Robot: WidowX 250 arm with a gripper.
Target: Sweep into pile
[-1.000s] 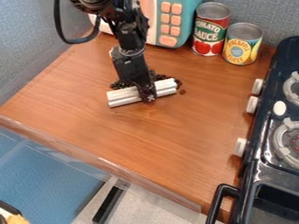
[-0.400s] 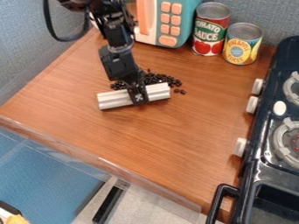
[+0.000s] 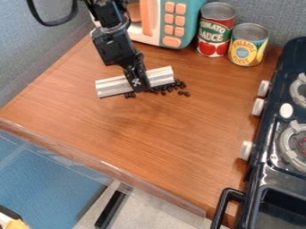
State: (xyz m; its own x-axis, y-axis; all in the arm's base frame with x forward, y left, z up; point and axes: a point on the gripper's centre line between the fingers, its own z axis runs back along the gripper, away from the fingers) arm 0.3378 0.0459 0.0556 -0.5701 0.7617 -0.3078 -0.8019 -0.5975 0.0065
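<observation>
My gripper hangs over the back left part of the wooden table, shut on a white ridged bar near the bar's middle. The bar lies crosswise, its right end slightly farther back than its left. Small dark beans are scattered along the bar's front edge and around its right end, with a couple lying a little apart to the right. Some beans may be hidden beneath or behind the bar.
At the back stand a toy microwave, a red-labelled can and a yellow-labelled can. A dark toy stove lines the right side. The table's front edge has a clear rim.
My gripper has carried the bar left and then back toward the microwave. The bar was in front of the beans; now several beans show in front of it.
</observation>
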